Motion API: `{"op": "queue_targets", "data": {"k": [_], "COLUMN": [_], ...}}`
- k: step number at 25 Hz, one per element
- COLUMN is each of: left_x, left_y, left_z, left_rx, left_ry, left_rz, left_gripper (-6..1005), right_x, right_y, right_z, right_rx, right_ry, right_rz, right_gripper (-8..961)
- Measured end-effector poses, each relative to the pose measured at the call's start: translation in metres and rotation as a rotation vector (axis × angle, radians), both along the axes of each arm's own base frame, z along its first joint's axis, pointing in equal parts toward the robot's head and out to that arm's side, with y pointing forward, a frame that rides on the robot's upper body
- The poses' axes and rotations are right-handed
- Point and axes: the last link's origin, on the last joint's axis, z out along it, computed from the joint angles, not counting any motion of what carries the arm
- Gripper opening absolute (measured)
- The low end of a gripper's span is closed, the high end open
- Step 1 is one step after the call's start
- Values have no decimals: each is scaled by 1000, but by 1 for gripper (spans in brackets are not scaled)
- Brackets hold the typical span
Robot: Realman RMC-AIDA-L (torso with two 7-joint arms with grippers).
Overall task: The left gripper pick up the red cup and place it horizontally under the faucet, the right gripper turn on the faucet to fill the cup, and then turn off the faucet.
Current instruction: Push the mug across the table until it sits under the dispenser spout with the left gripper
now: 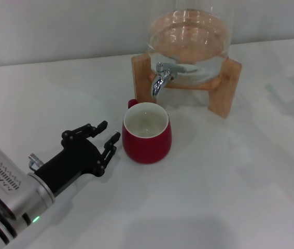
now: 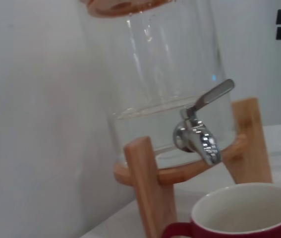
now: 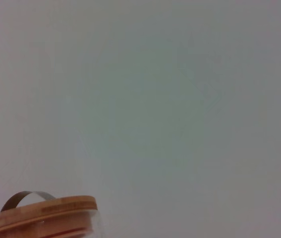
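Cup position: we see the red cup [image 1: 147, 134] upright on the white table [image 1: 229, 197], its mouth just in front of and below the spout of the faucet [image 1: 162, 78], where we judge water would fall in.
Cup contents: the cream inside looks dry to us, so filling is not yet done.
Left gripper: our left gripper [image 1: 99, 145] sits low at the cup's left side, its black fingers [image 1: 113, 139] spread apart and holding nothing, the nearest tip just beside the cup wall with a small gap showing.
Handle: the cup's loop faces the jar [image 1: 191, 39], away from our claw.
Right gripper: only a dark edge shows at the head view's far right; we cannot tell how it stands.
Lever: it slants upward in the left wrist view, with no water running.
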Motion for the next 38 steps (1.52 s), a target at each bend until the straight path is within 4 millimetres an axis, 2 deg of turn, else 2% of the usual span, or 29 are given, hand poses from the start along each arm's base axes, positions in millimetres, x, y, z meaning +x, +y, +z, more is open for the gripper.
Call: {"op": "queue_targets", "data": {"k": [38], "left_x": [13], "left_y": [8], "left_z": [-4], "left_rx": [-32], "left_ry": [17], "left_rz": [-47], "left_gripper": [317], "right_x": [0], "right_y": [0], "right_z": [0], "right_rx": [0], "right_ry": [4], "right_rz": [4], "right_gripper": [828]}}
